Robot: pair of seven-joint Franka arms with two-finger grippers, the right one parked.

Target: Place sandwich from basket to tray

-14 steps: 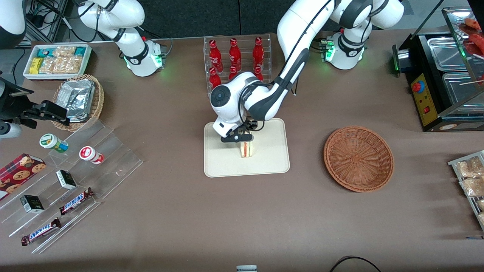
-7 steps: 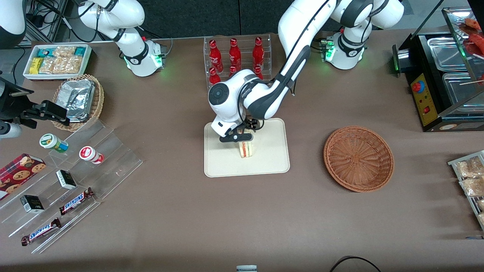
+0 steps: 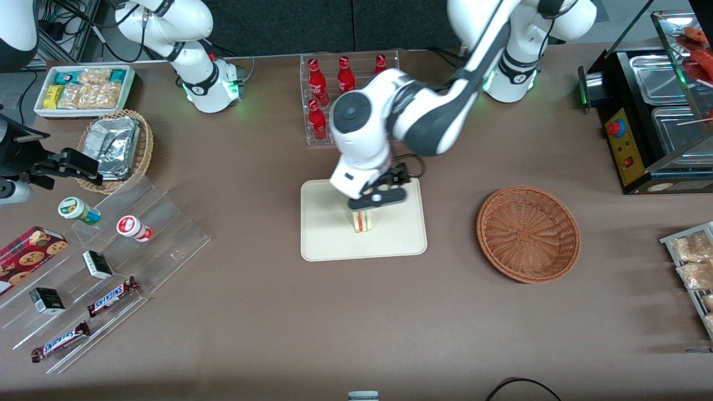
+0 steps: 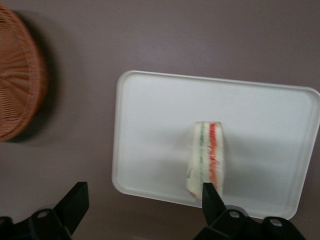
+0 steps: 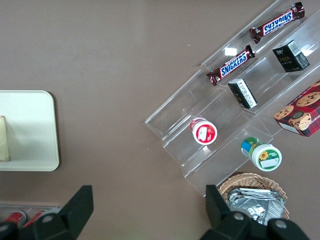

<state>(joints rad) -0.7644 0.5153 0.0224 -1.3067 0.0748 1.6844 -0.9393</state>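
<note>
So the sandwich (image 3: 365, 220) is sitting on the tray (image 3: 328, 245), standing up on its edge with the red and green filling stripes facing up (you can see the layers really clearly from the wrist camera (image 4: 207, 160)). It sits around the middle of the tray (image 4: 150, 125), a bit toward the rim that's farther from the front camera. The hand (image 3: 377, 197) hovers above it, not touching, fingers (image 4: 75, 202) spread wide apart with nothing between them; in the wrist view one fingertip overlaps the sandwich's end, the other is out over the bare brown desk (image 3: 278, 312). The basket (image 3: 528, 233) is empty and sits on the desk well apart from the tray, toward the working arm's end; the wrist camera catches just part of its rim (image 4: 20, 85). Other stuff around: a clear rack of red bottles (image 3: 328, 89) farther from the front camera than the tray, partly hidden by the arm. Toward the parked arm's end there's a tan wicker basket with foil packets (image 3: 117, 146), a white bin of snacks (image 3: 83, 89), and clear stepped shelves holding Snickers bars (image 3: 111, 296) and a couple of small cups (image 3: 133, 228).
</note>
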